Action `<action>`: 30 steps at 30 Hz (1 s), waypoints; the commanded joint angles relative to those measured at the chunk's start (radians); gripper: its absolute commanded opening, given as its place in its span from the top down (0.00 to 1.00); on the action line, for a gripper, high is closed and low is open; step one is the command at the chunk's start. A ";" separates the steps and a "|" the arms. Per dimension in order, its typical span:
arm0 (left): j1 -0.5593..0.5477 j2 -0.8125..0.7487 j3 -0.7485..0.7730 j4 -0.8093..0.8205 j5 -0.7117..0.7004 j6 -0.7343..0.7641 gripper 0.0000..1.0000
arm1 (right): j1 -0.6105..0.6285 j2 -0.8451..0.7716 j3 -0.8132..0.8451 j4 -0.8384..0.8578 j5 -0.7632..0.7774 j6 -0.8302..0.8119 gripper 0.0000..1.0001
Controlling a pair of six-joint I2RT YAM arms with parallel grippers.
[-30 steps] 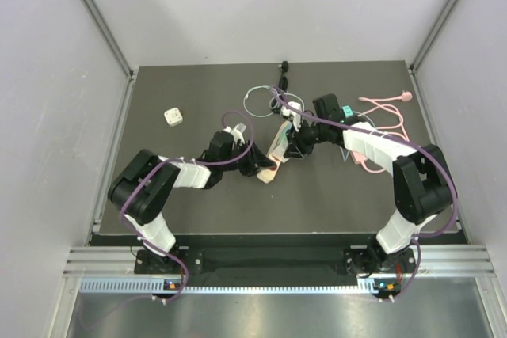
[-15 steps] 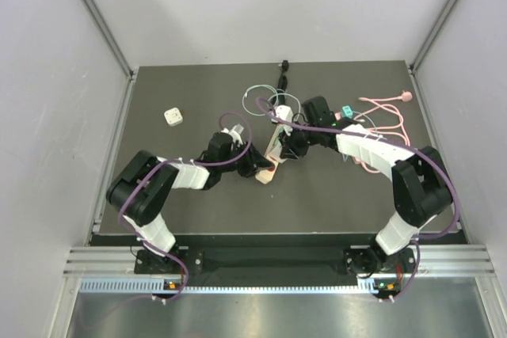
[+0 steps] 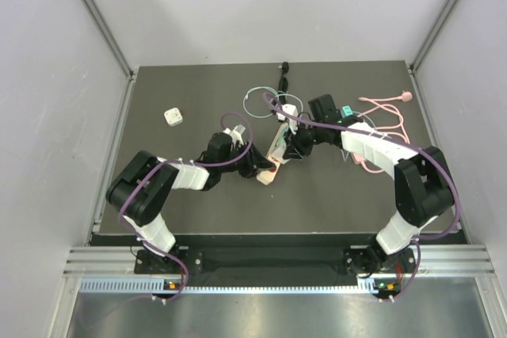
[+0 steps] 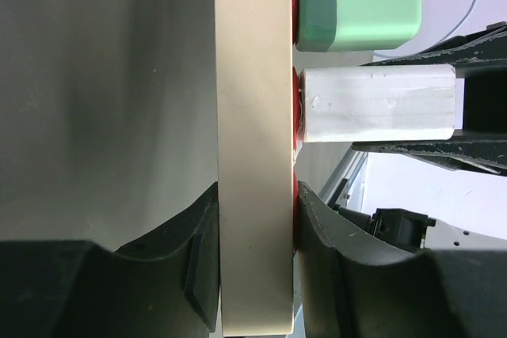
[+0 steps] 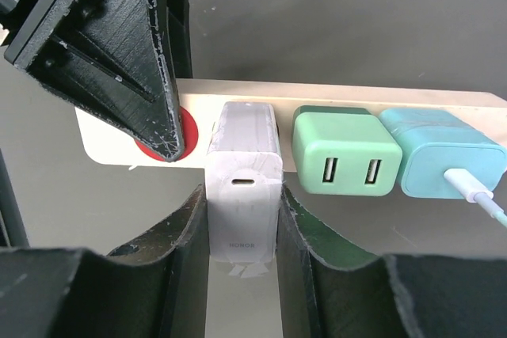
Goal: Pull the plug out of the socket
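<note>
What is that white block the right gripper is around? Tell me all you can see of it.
It is a white charger, a smooth plastic block with rounded edges, one small oval port in its outer end and faint HONOR lettering below the port. It sits plugged into a cream power strip, between an empty red socket and a green two-port charger. The right gripper has a black finger against each of its sides.

Soft, even light; no glare, no hard shadows.
From overhead all is sharp, the dark table point(image 3: 341, 203) matte and faintly graded. Up close my left fingers point(image 4: 198, 267) blur into black around the pale strip point(image 4: 253, 156); the white plug point(image 5: 244, 180) is crisp between my right fingers point(image 5: 174, 259), its small print readable.
</note>
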 commanded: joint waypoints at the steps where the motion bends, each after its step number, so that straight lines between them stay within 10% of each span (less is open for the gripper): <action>1: 0.020 -0.009 -0.016 0.036 -0.027 0.018 1.00 | -0.025 -0.034 0.058 -0.006 -0.080 -0.014 1.00; 11: 0.018 0.049 0.065 -0.076 -0.141 -0.033 1.00 | 0.112 -0.165 -0.019 0.129 0.189 0.068 1.00; 30: 0.020 0.077 0.036 -0.004 -0.078 0.010 1.00 | -0.121 -0.052 0.062 0.003 -0.072 0.080 1.00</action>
